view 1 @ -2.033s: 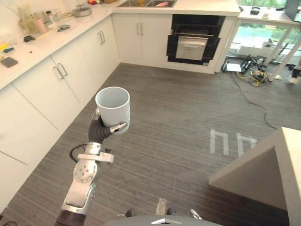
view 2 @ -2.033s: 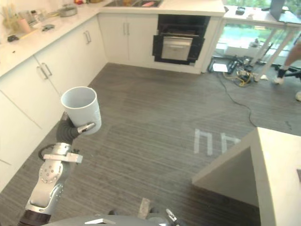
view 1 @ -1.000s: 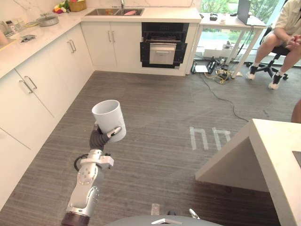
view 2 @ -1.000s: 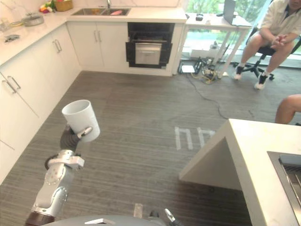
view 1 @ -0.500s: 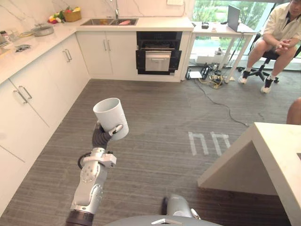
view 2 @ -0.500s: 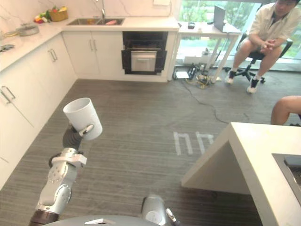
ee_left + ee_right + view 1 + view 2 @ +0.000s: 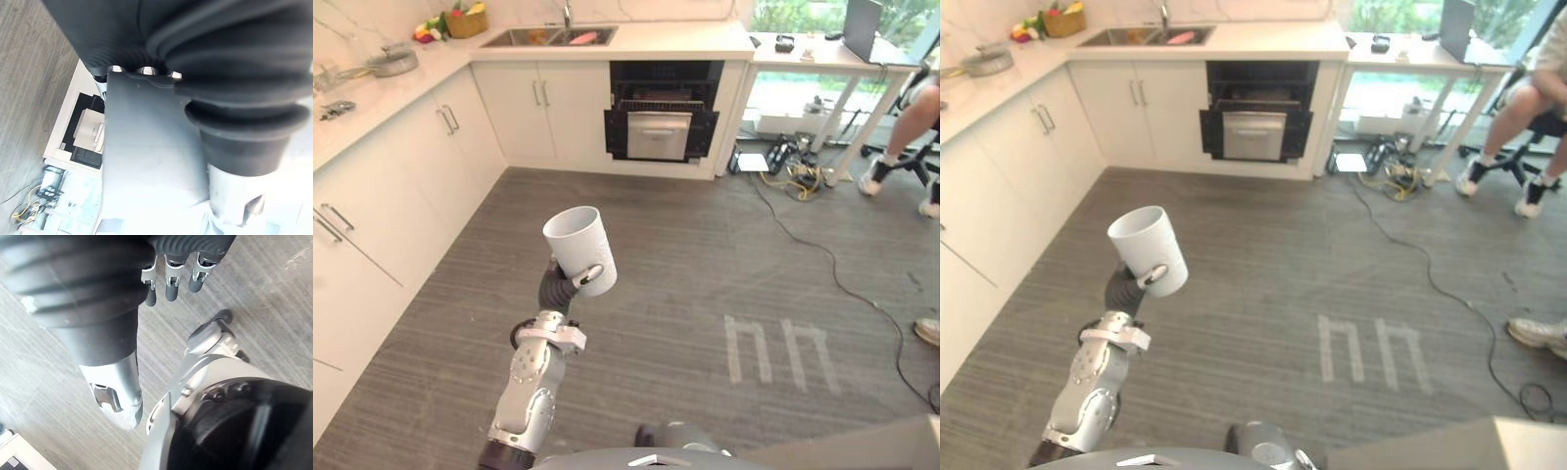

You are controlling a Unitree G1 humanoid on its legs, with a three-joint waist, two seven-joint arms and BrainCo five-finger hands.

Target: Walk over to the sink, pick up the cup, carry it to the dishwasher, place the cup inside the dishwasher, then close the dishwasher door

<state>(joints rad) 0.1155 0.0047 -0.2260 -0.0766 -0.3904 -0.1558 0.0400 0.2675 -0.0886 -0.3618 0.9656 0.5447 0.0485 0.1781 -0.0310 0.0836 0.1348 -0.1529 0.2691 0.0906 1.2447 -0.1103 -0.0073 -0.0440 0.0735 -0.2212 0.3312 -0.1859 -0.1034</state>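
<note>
**Cup in hand, dishwasher now ahead**

Your view had swung over the last second. The dishwasher sat nearer centre and the island counter had slid almost out at lower right. That was the robot turning, not the furniture moving, so I'd judge the carry about midway. The cup stayed upright, mouth up, well short of the dishwasher. The left hand was clamped round its lower wall. The right hand hung loose, holding nothing.
</note>
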